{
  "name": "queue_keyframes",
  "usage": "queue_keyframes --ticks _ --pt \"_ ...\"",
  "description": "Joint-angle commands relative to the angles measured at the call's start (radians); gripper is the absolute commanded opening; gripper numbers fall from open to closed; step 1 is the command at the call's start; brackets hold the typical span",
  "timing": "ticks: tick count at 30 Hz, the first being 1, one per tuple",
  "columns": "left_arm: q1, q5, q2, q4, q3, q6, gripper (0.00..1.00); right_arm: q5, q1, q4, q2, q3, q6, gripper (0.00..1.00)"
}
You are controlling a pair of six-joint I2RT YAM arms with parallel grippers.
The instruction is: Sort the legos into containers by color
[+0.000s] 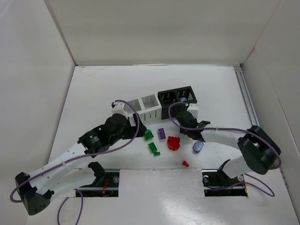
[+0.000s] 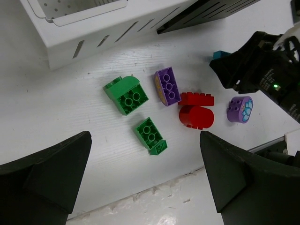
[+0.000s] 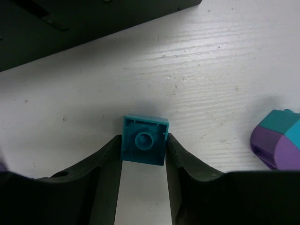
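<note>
Right hand (image 3: 144,140) pinches teal brick (image 3: 144,146); purple piece (image 3: 277,149) cut off at edge.

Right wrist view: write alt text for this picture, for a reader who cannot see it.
The right claw grips a small teal lego by two opposite sides on the white table. A black container wall runs across the top left, and a purple and teal piece pokes in at the right edge.

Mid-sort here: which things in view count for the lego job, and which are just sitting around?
Job: teal brick in the right gripper; green bricks; purple brick; red brick; round purple piece; small red piece; white bin; black bin.
Not the job: purple cables; rail on the right.
</note>
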State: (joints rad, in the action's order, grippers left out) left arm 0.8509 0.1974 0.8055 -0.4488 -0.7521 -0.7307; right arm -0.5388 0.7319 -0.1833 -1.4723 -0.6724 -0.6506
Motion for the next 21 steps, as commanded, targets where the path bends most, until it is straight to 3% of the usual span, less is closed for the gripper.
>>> queue_keyframes --ticks 1,2,7,12,21 --pt "0.004 0.019 0.003 -0.002 -0.013 -0.001 1.0 0.014 0.001 -0.008 0.165 -0.009 0.176 0.28" --pt "0.004 0.019 0.003 -0.002 -0.013 -0.001 1.0 0.023 0.001 -0.008 0.165 -0.009 0.177 0.28" --pt "0.004 0.04 0.015 0.039 -0.023 0.017 1.0 0.071 0.001 -0.008 0.325 -0.068 0.559 0.29" --pt "0.004 0.03 0.084 0.081 -0.032 0.017 1.0 0.144 -0.014 -0.008 0.343 -0.186 0.733 0.29" --pt "0.004 -0.042 0.188 0.162 -0.021 0.017 1.0 0.194 -0.172 -0.022 0.108 -0.449 0.862 0.31"
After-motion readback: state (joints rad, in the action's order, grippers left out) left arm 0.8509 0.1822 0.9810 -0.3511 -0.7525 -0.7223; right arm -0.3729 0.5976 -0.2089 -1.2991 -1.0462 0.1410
